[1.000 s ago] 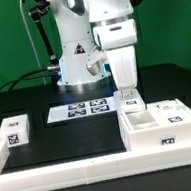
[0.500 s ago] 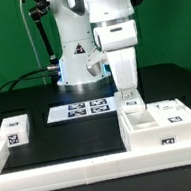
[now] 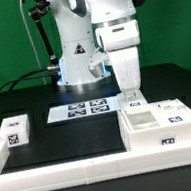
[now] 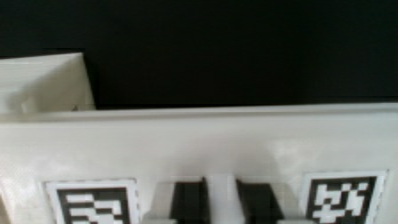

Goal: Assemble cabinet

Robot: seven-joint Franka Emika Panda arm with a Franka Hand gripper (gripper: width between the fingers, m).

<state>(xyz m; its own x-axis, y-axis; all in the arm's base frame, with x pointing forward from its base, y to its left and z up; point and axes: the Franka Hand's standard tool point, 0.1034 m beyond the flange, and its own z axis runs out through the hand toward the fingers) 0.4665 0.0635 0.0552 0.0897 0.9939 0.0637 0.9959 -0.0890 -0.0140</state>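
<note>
The cabinet's open white tray (image 3: 136,137) sits at the exterior view's right, with tagged white boxes (image 3: 171,112) in its right half. My gripper (image 3: 131,90) hangs over the tray's back left corner. It is shut on a small white tagged cabinet part (image 3: 135,102) that stands at the tray's rear wall. In the wrist view my gripper (image 4: 222,202) pinches a thin white edge between dark fingers (image 4: 183,203). A white panel (image 4: 196,140) lies beyond, with a tag on each side. A separate small tagged white box (image 3: 14,131) rests at the exterior view's left.
The marker board (image 3: 83,109) lies flat in front of the robot base (image 3: 79,71). A long white border rail (image 3: 86,170) runs along the table's front edge. Cables hang behind the base at the exterior view's left.
My gripper and the small tagged part have shifted slightly toward the exterior view's right and a touch lower. Nothing else moved.
</note>
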